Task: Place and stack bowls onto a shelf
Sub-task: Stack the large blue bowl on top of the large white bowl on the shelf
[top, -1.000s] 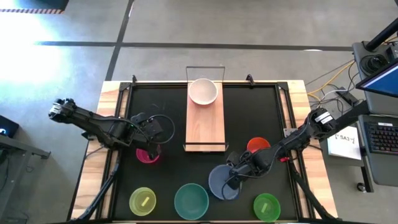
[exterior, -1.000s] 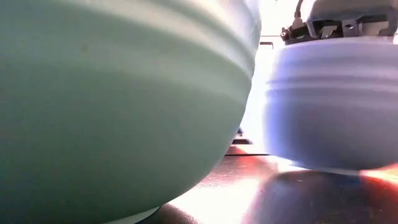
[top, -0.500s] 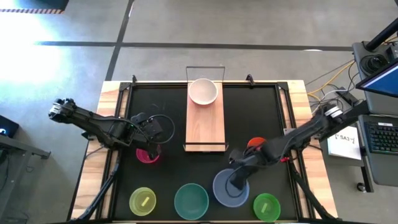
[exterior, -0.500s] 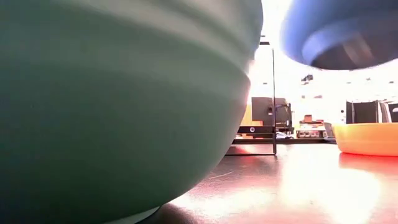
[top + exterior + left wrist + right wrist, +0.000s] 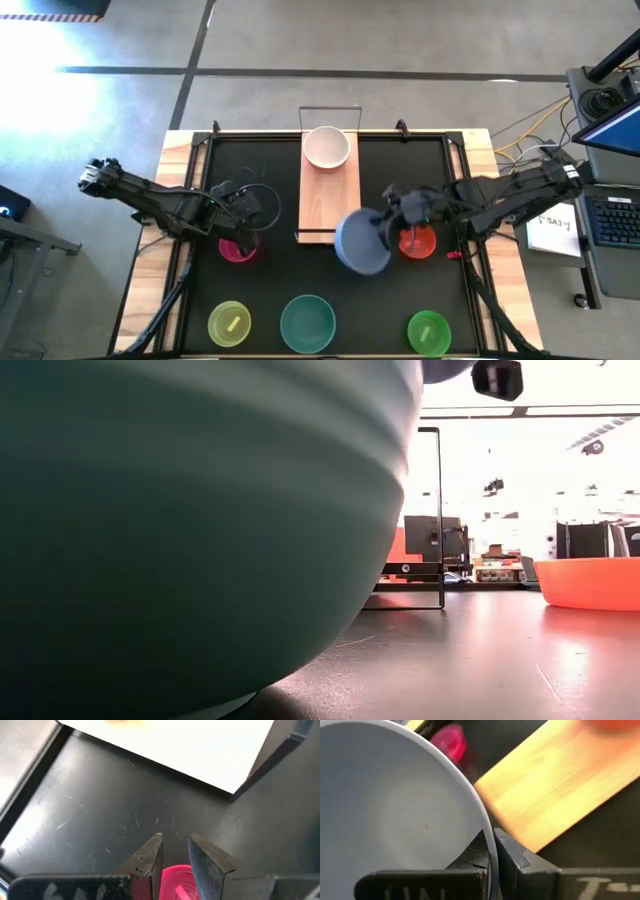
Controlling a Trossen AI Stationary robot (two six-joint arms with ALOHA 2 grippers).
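My right gripper [image 5: 384, 231] is shut on the grey-blue bowl [image 5: 360, 243] and holds it in the air just off the near end of the shelf [image 5: 330, 200], next to the red-orange bowl [image 5: 416, 242]. A white bowl [image 5: 326, 147] stands on the shelf's far end. My left gripper [image 5: 243, 228] hangs over the magenta bowl [image 5: 237, 249] with a narrow gap between its fingers [image 5: 175, 847]; the magenta bowl [image 5: 176, 876] shows below that gap. Yellow-green [image 5: 229, 322], teal [image 5: 307, 322] and green [image 5: 429, 331] bowls rest on the mat along the near edge. My right gripper pinches the grey-blue bowl's rim [image 5: 487, 836], one finger inside the bowl and one outside. It comes at the bowl from the table's right side. The bowl is lifted clear of the mat and tipped, its hollow [image 5: 395, 810] facing the wrist camera.
The low view is mostly filled by the teal bowl [image 5: 200, 530], with the shelf's wire frame [image 5: 440, 520] and the red-orange bowl [image 5: 590, 582] behind it. The shelf's middle and near part are bare wood [image 5: 550, 790]. A desk with a keyboard stands right of the table.
My right gripper has lifted the grey-blue bowl off the mat and carried it up and toward the far edge, to the shelf's near end. The bowl has tipped on the way. The red-orange bowl, partly covered by the arm before, now shows more fully.
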